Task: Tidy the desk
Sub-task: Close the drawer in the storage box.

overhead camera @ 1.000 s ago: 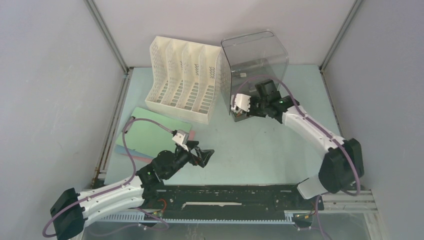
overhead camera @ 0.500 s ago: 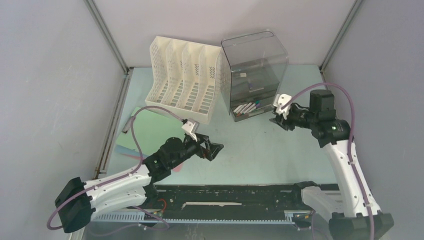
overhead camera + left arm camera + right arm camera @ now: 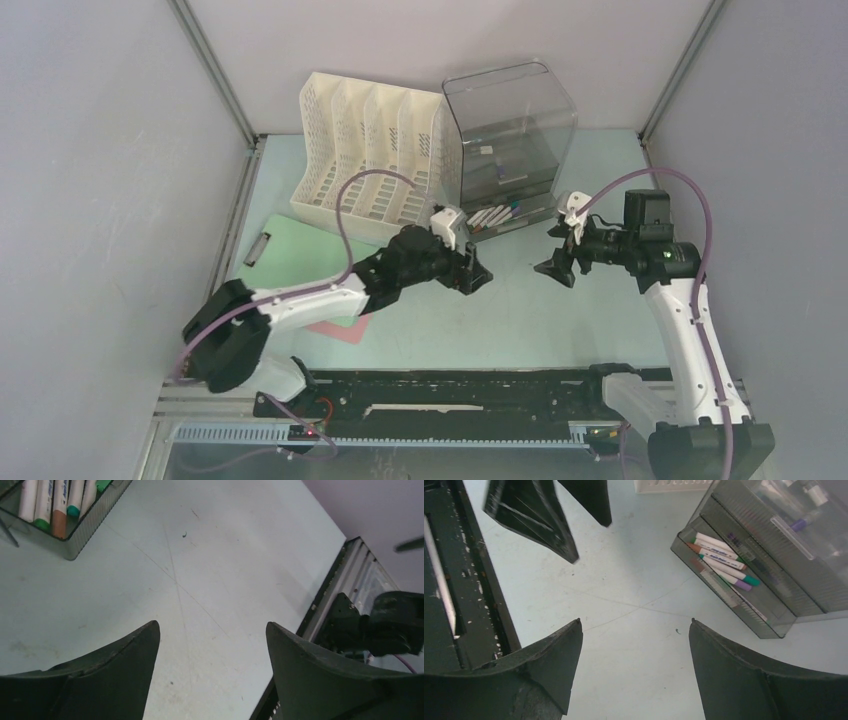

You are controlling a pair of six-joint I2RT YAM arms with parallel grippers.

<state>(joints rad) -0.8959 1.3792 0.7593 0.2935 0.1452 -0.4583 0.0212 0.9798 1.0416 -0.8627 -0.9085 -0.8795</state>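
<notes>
Fingers of the left hand (image 3: pixel 477 279) and right hand (image 3: pixel 552 271) stand apart, holding nothing, over the surface (image 3: pixel 500 325); pens (image 3: pixel 495 214) lie just beyond both.

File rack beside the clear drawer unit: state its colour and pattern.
The file rack is cream-white with perforated, gridded walls; clearest in the top external view.

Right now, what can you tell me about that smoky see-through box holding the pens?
The drawer box is smoky, see-through plastic with a rounded top, standing upright at the far side of the desk, close beside a white file rack. Its lowest drawer is pulled out, with several markers lying flat inside.
</notes>
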